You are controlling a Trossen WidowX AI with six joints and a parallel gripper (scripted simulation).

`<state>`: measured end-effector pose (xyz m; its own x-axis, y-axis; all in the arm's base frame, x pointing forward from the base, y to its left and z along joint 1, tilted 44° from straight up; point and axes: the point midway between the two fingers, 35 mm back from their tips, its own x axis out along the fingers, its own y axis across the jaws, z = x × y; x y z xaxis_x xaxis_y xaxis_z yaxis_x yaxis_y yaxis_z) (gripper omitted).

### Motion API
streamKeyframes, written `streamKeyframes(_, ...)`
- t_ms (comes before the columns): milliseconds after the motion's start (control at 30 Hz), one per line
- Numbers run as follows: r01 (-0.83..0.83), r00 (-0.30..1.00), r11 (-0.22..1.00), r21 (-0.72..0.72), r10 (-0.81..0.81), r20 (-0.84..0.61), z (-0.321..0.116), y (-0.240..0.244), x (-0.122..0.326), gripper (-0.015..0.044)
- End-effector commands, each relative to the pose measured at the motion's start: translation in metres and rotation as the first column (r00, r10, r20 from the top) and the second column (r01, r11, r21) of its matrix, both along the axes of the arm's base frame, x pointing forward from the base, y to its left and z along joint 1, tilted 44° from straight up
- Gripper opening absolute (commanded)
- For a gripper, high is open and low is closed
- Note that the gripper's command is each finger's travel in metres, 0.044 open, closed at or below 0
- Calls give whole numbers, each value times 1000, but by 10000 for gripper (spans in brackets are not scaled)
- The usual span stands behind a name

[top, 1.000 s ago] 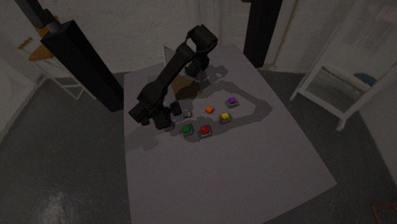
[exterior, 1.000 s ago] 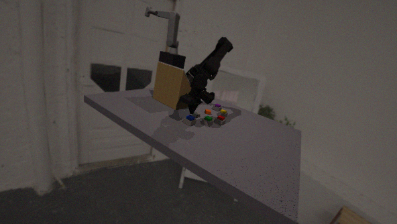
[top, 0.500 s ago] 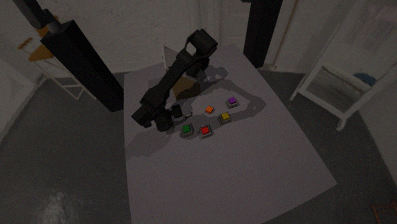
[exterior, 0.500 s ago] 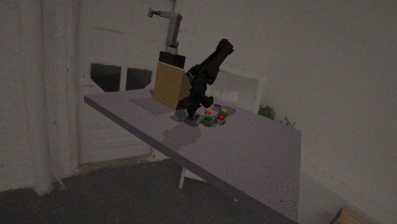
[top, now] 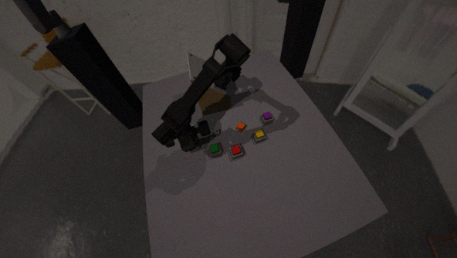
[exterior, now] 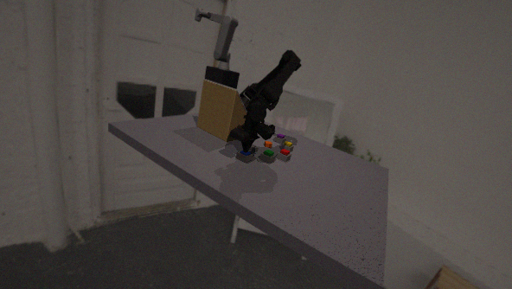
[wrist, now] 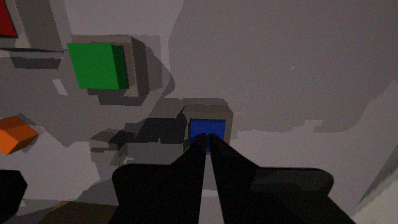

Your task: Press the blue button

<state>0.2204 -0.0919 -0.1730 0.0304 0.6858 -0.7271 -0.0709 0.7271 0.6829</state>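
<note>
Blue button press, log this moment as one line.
phase: pressing | hand: shut, empty, tips on blue button | green button: untouched | orange block: untouched

- From the top view the blue button (wrist: 207, 130) is hidden under the arm.
- In the wrist view the red button (wrist: 6, 20) is cut by the left edge, and the orange block (wrist: 15, 135) partly too.
- Whether the gripper (wrist: 207, 138) fingertips touch the blue cap cannot be told.

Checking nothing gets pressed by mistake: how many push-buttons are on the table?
5. Blue button under the shut claw, green beside it, then red, yellow and purple farther along. Blue is hidden from the top view.
</note>
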Motion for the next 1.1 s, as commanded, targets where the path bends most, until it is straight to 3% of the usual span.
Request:
streamKeyframes(0, 5, 1000, 1000, 2, -5, -3, 0, 1, 0, 20)
streamKeyframes(300, 5, 1000, 1000, 1, -5, -4, 24, -23, -1, 20)
streamKeyframes(433, 10, 1000, 1000, -30, -10, -13, 56, -12, 24, 125)
streamKeyframes(767, 28, 1000, 996, -82, -28, -7, 192, 80, 81, 387)
streamKeyframes(1067, 21, 1000, 999, -27, -21, 3, 305, 187, 47, 400)
